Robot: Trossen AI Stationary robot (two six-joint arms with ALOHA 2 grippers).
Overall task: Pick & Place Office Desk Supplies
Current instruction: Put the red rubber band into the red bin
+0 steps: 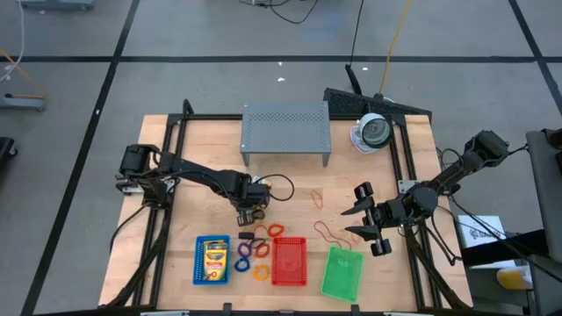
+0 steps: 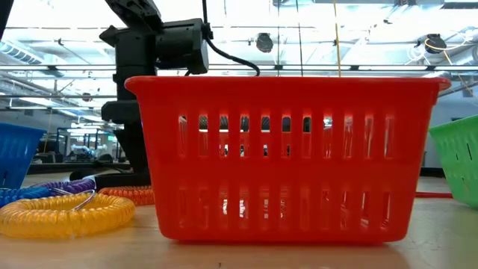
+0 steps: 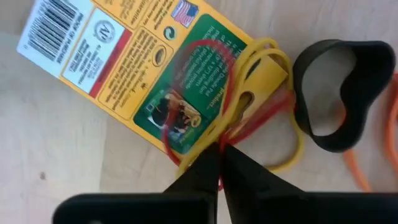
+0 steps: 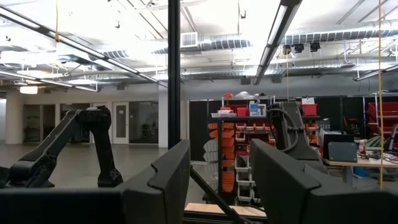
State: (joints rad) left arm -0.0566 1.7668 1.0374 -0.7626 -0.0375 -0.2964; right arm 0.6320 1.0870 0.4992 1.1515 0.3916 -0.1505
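Fingers (image 3: 219, 163) of the left arm pinch rubber bands (image 3: 249, 93) atop a crayon box (image 3: 149, 68), a black loop (image 3: 342, 93) beside.

Three mesh trays (image 1: 289, 262), two crayon boxes (image 1: 215, 259).

Crayon box (image 3: 143, 74) cut off by edge, red tray (image 2: 287, 157) hiding tabletop behind
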